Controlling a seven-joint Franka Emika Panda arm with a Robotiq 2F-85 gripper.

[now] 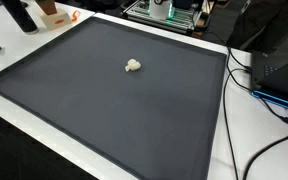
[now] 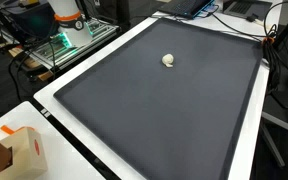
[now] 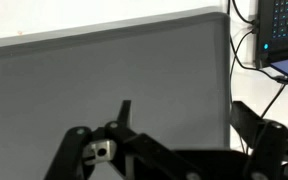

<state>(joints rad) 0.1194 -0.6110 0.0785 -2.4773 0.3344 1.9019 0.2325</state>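
The gripper [image 3: 182, 112] holds its fingers [image 3: 125, 112] wide and empty above the dark mat [image 3: 104, 70]. The white lump [image 1: 133, 65], well apart from them, looks light and soft; pinch its middle gently.

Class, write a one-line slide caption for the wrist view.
Gripper with jaws open over a dark grey mat, cables beside its edge.

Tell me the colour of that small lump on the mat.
The small lump is cream-white, clearest in an exterior view.
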